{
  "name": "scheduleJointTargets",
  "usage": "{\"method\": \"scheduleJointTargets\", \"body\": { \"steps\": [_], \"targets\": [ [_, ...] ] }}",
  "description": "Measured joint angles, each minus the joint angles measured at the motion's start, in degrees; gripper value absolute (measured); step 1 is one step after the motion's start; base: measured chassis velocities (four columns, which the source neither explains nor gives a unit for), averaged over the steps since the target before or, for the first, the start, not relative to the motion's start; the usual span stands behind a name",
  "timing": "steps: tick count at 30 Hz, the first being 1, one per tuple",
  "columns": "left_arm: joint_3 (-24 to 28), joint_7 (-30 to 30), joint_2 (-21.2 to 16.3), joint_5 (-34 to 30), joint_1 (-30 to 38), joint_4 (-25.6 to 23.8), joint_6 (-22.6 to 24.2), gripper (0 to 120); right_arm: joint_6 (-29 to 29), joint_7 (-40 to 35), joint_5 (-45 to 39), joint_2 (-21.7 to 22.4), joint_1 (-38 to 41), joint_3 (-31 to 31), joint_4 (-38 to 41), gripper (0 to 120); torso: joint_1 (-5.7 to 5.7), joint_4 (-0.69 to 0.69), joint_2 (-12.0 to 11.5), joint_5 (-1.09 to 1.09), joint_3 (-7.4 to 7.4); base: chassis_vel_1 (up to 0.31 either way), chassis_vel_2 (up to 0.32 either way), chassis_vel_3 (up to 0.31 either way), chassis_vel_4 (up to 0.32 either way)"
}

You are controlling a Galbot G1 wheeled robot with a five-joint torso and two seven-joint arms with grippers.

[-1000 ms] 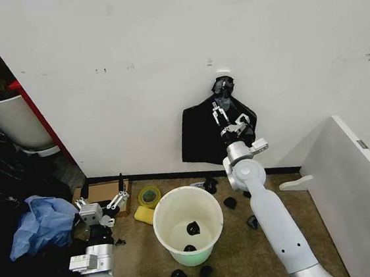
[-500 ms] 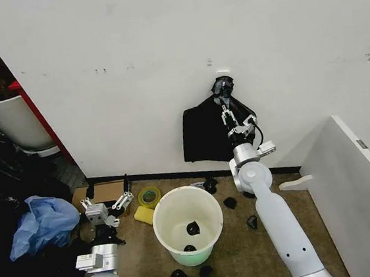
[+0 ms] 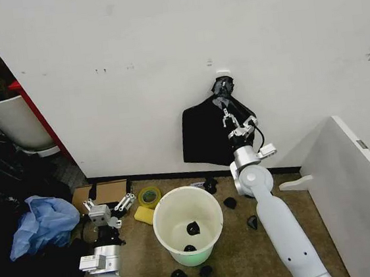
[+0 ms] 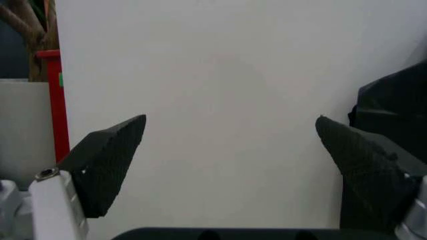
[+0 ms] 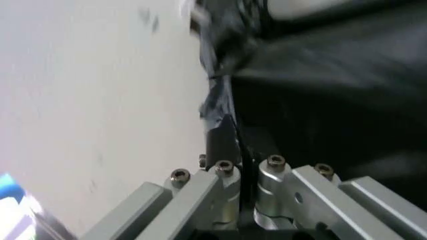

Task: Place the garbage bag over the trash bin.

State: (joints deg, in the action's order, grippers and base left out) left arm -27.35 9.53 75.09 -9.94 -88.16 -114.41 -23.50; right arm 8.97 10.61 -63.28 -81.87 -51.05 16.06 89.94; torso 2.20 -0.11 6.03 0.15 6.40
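Step in hand: the garbage bag is being taken from the wall hook; it hangs above and behind the trash bin. Right gripper is clamped on the bag, plastic pinched between closed fingers. Next: bag to be unhooked and brought over the bin. Left gripper is parked left of the bin, fingers spread, empty.

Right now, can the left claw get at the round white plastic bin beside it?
Probably yes: the left claw is open, held high to the left of the round white plastic bin, with a yellow sponge and a roll of tape between them.
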Motion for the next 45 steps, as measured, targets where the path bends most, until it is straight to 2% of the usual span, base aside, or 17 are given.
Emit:
{"method": "scheduleJointTargets", "body": {
  "steps": [5, 16, 20, 27, 37, 43, 45],
  "targets": [
    [0.02, 0.06, -0.01, -0.05, 0.29, -0.02, 0.01, 100, 0.72, 0.68, 4.68, 2.63, -4.85, -1.66, 2.50, 0, 0.00, -0.01, 0.00, 0.00, 0.00, 0.000, 0.000, 0.000, 0.000],
    [0.14, 0.10, -0.15, -0.24, 0.79, 0.00, 0.15, 100, 1.72, 1.90, 9.02, 6.69, -10.75, -3.71, 5.60, 0, 0.00, 0.00, 0.00, 0.00, 0.00, 0.000, 0.000, 0.000, 0.000],
    [0.30, 0.11, -0.16, -0.29, 0.96, -0.02, 0.22, 100, 2.72, 1.90, 14.36, 9.80, -14.08, -5.51, 6.36, 0, 0.00, 0.00, 0.00, 0.00, 0.00, 0.000, 0.000, 0.000, 0.000],
    [0.45, 0.11, -0.14, -0.32, 1.20, -0.10, 0.23, 100, 3.74, 2.61, 19.07, 12.08, -16.84, -6.69, 6.84, 0, 0.00, -0.01, 0.00, 0.00, 0.00, 0.000, 0.000, 0.000, 0.000],
    [0.10, 0.31, -0.19, -0.44, 0.96, -0.98, 0.23, 100, 7.99, 13.63, 27.58, 15.00, -22.69, -7.88, 6.00, 0, 0.00, 0.00, 0.00, 0.00, 0.00, 0.000, 0.000, 0.000, 0.000],
    [-0.08, 0.34, -0.43, -0.50, 1.02, -1.80, 0.55, 100, 8.59, 25.63, 30.11, 15.29, -23.85, -5.71, 4.39, 0, 0.01, 0.00, 0.01, 0.00, 0.00, 0.000, 0.000, 0.000, 0.000],
    [-0.09, 0.34, -0.44, -0.50, 1.02, -1.90, 0.62, 100, 8.61, 26.80, 30.77, 15.31, -23.88, -5.23, 4.14, 0, 0.01, 0.00, 0.00, 0.00, 0.00, 0.000, 0.000, 0.000, 0.000]
  ]
}}
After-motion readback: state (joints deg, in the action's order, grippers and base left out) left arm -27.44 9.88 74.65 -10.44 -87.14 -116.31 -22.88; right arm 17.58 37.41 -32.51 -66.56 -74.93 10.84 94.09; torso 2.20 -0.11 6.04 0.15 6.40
